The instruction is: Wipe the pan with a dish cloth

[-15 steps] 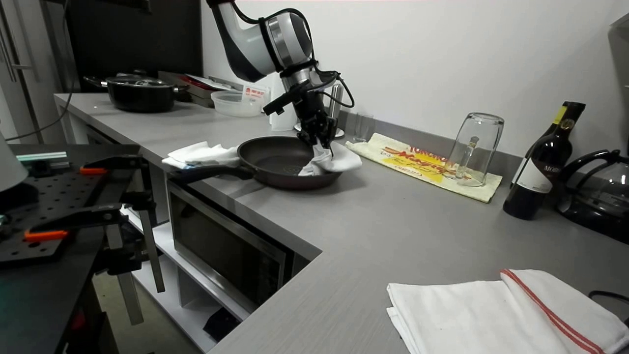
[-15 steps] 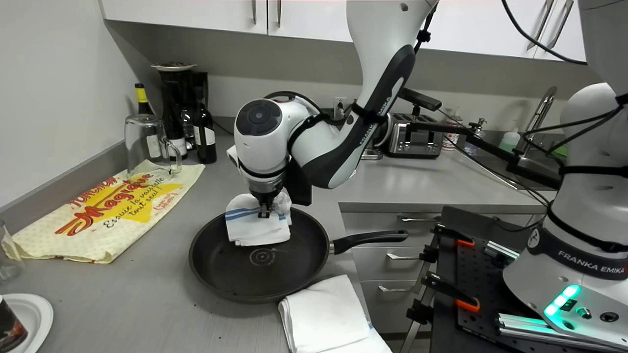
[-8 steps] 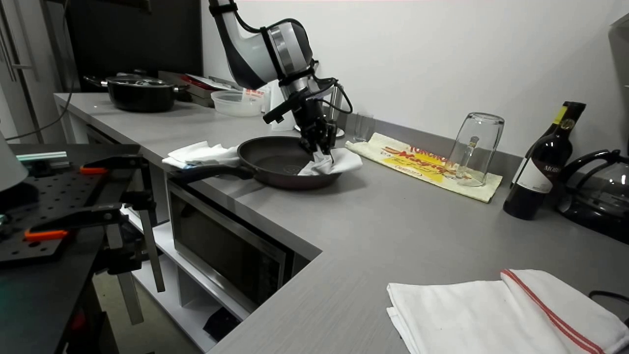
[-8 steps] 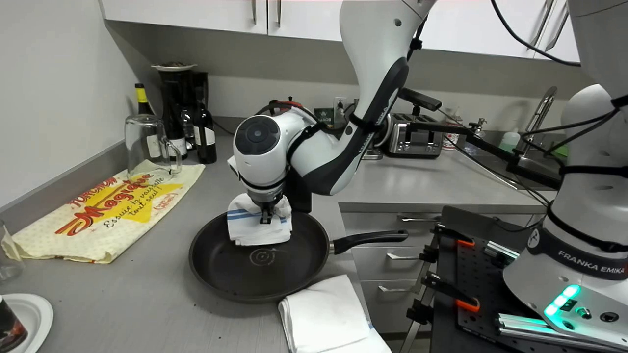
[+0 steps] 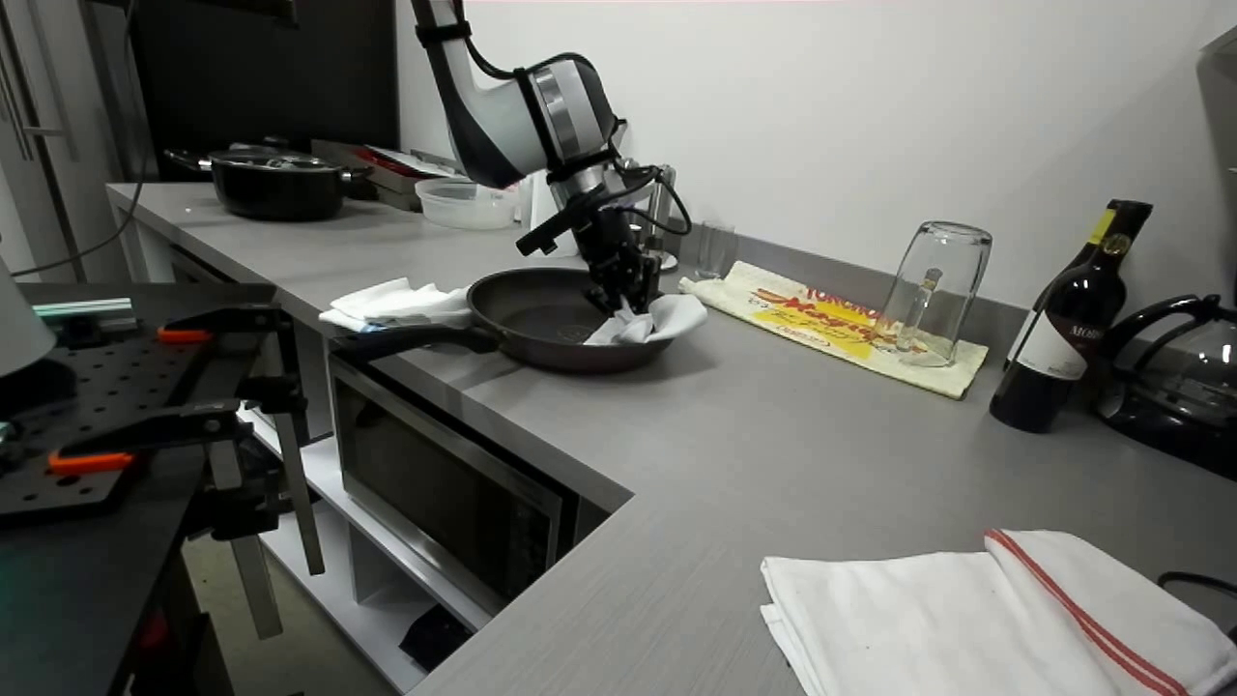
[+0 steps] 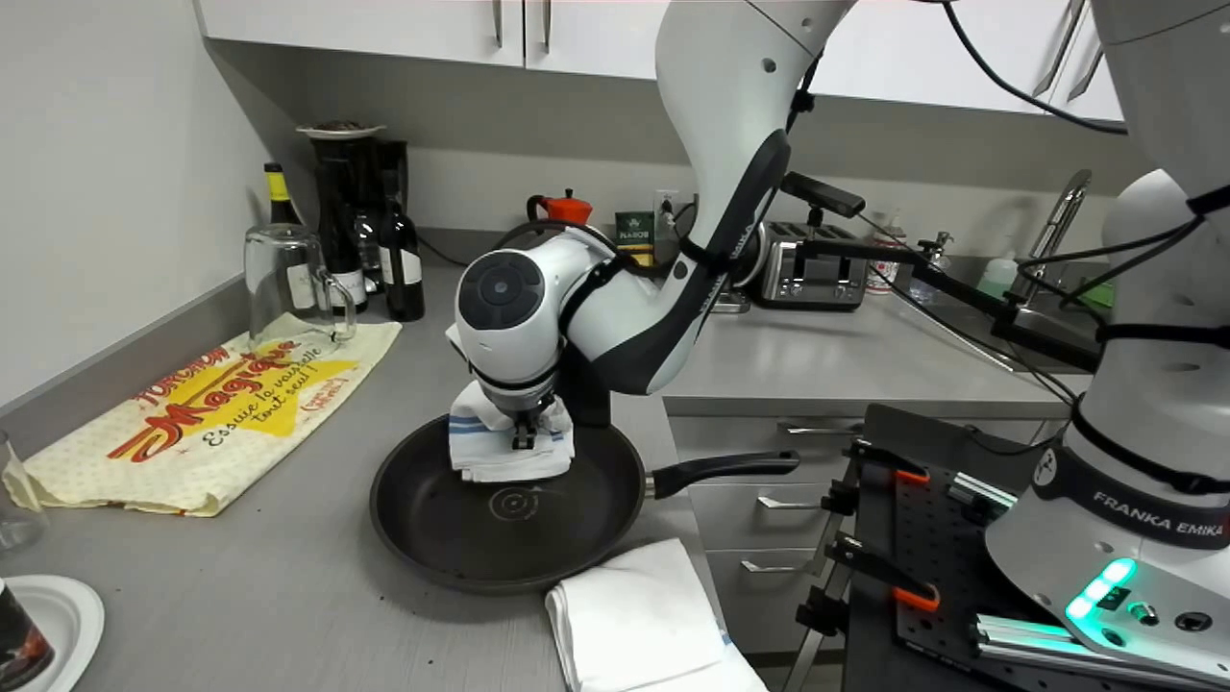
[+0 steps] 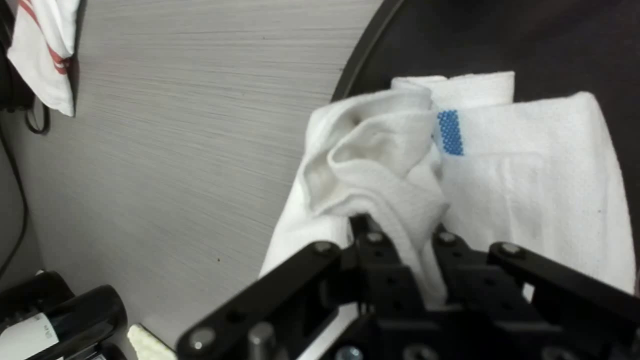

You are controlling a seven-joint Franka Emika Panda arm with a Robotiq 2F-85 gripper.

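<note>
- Pan: lower centre in an exterior view.
- Arm: bent, reaching down from upper right there.
- Gripper: nearly closed, pinching bunched dish cloth draped across the pan's rim.

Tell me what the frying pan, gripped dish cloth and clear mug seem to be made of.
Frying pan: probably coated metal, by its matte black interior.
Dish cloth: likely cotton, matte, by its soft folds and visible weave.
Mug: glossy, likely glass or clear plastic; the wall shows through.

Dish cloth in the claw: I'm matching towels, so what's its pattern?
White with blue stripes; the dish cloth shows them best in an exterior view.
</note>
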